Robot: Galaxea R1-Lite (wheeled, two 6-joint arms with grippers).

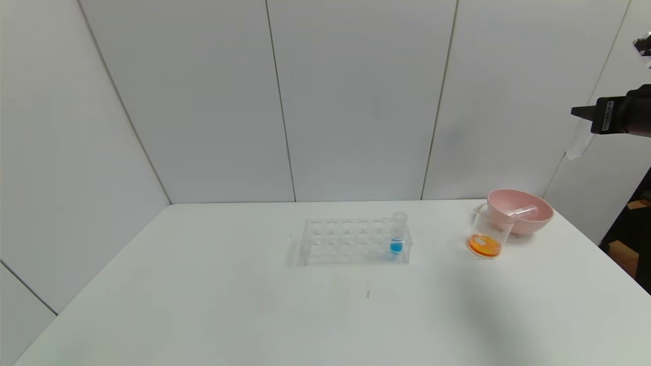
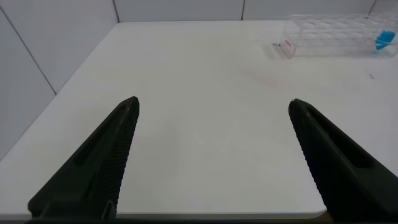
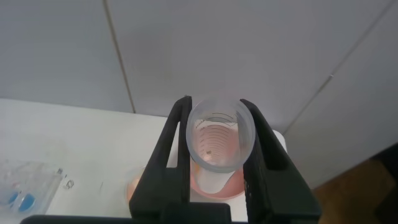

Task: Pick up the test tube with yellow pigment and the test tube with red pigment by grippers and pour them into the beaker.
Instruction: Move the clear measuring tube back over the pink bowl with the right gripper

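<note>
My right gripper [image 1: 575, 112] is raised high at the far right, above the pink bowl, and is shut on an emptied clear test tube [image 1: 580, 140] that hangs tilted from its fingers. In the right wrist view that tube [image 3: 214, 140] sits between the two black fingers with its open mouth toward the camera. A second empty tube [image 1: 521, 212] lies in the pink bowl. Which tube held yellow pigment and which held red cannot be told. The beaker [image 1: 487, 236] stands beside the bowl with orange liquid in its bottom. My left gripper [image 2: 213, 102] hangs open over the table's near-left part, holding nothing.
A pink bowl [image 1: 534, 223] sits at the table's back right. A clear many-holed rack [image 1: 351, 241] stands mid-table with a blue-liquid tube [image 1: 397, 236] in its right end. The table's right edge runs close past the bowl.
</note>
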